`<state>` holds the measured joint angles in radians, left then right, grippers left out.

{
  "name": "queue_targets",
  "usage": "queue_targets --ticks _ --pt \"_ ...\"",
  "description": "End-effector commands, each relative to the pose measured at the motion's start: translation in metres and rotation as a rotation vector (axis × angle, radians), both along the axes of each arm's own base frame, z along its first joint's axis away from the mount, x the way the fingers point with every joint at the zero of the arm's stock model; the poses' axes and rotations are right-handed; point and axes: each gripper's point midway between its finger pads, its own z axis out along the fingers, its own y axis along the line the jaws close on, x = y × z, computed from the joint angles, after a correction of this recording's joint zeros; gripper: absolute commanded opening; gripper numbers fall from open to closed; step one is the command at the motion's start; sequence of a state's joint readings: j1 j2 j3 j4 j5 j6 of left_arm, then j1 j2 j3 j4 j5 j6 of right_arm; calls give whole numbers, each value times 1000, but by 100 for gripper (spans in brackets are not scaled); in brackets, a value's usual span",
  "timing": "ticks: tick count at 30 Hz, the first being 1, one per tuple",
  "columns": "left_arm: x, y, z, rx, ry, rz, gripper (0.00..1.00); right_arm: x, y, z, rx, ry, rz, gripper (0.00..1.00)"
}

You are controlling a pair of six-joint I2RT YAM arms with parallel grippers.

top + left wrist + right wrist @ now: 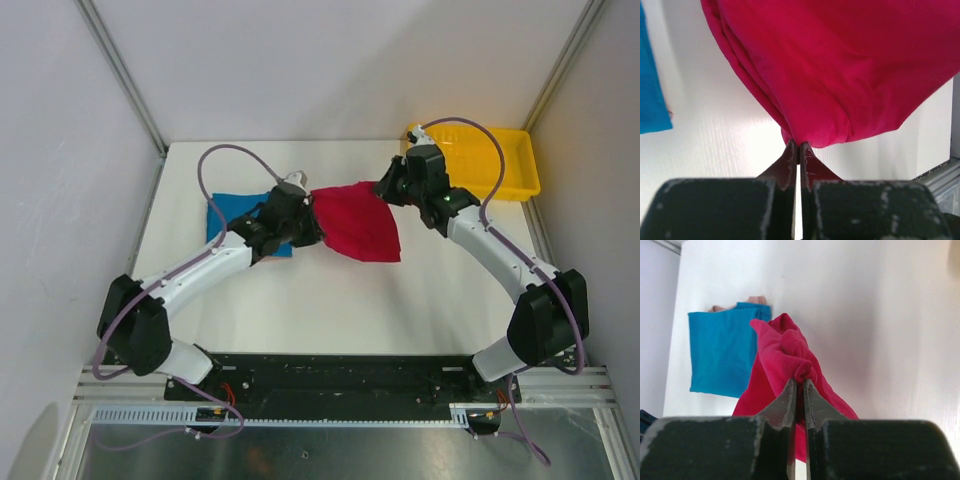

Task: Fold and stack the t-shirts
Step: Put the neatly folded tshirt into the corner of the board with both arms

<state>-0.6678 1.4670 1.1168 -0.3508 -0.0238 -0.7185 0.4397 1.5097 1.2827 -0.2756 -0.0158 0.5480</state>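
The crimson red t-shirt (357, 222) hangs bunched in the air between my two grippers, above the middle of the table. My left gripper (312, 197) is shut on its left end; in the left wrist view (799, 146) the red cloth (840, 65) drapes away from the closed tips. My right gripper (383, 187) is shut on its right end; in the right wrist view (800, 382) a knot of red cloth (785, 347) sits between the tips. The blue t-shirt (240, 215) lies folded flat at the left, partly under my left arm, and shows in the right wrist view (722, 352).
A yellow plastic tray (500, 165) stands at the back right corner, behind my right arm. White walls with metal rails close in the table on three sides. A purple cable loops over each arm.
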Motion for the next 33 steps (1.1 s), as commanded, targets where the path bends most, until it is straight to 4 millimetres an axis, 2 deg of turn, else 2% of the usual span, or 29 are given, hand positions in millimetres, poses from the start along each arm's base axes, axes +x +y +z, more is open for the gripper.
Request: queue_targets --ticks 1,7,16,20,26,33 --pt "17 22 48 -23 -119 33 0 13 17 65 78 -165 -10 0" --pt "31 62 55 -14 -136 110 0 26 51 77 110 -219 16 0" --pt "46 129 60 17 -143 227 0 47 124 87 129 -254 87 0" --pt "48 158 56 22 -128 285 0 54 155 85 137 -257 117 0" --pt "48 197 49 42 -111 367 0 62 195 68 143 -242 153 0" --pt "48 232 35 61 -71 442 0 69 224 61 168 -246 174 0"
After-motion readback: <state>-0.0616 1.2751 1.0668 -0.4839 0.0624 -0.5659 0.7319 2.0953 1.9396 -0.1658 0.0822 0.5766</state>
